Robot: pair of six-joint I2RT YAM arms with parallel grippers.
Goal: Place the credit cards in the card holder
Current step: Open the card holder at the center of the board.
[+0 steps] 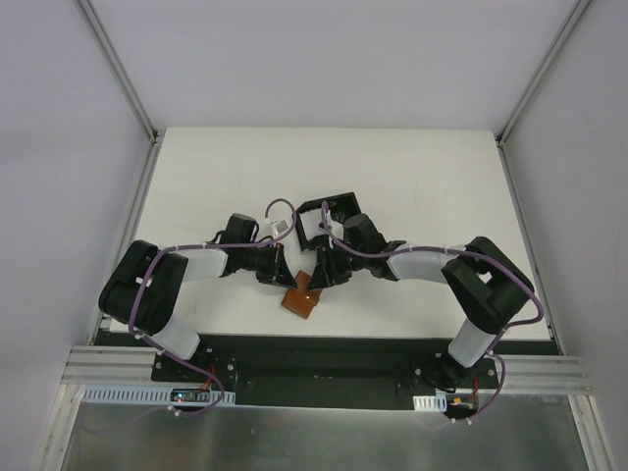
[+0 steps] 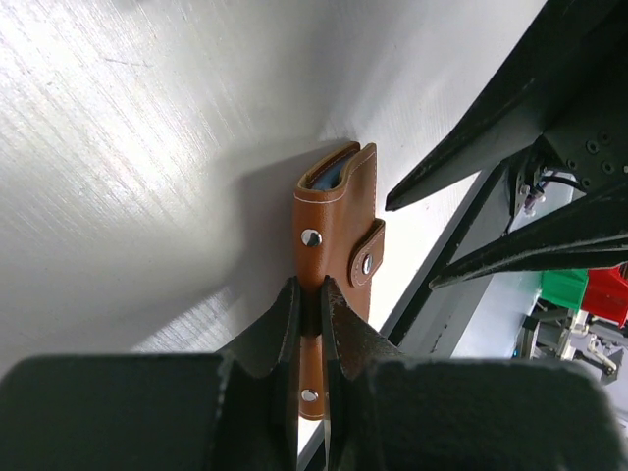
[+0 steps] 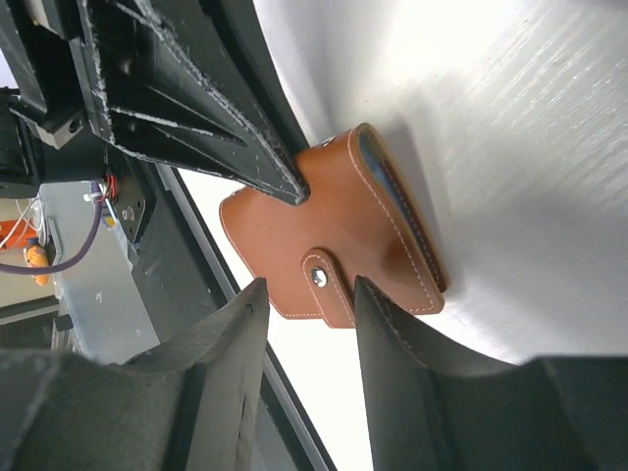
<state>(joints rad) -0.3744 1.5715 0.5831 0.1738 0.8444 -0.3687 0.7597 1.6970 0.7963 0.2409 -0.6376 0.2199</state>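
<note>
A brown leather wallet (image 1: 302, 298) lies folded near the table's front edge, between both grippers. My left gripper (image 2: 309, 286) is shut on the edge of one wallet flap (image 2: 334, 231). A pale blue lining shows in the wallet's open end; no credit cards can be seen inside. My right gripper (image 3: 309, 284) is open, its fingertips standing either side of the wallet's snap strap (image 3: 329, 282) without touching it. A black open box (image 1: 335, 207) stands just behind the grippers, partly covered by the right wrist.
The table's front edge and the black base rail (image 1: 324, 348) run right beside the wallet. Both arms crowd the middle of the white table (image 1: 412, 177). Grey side walls with metal posts (image 1: 118, 69) frame the workspace.
</note>
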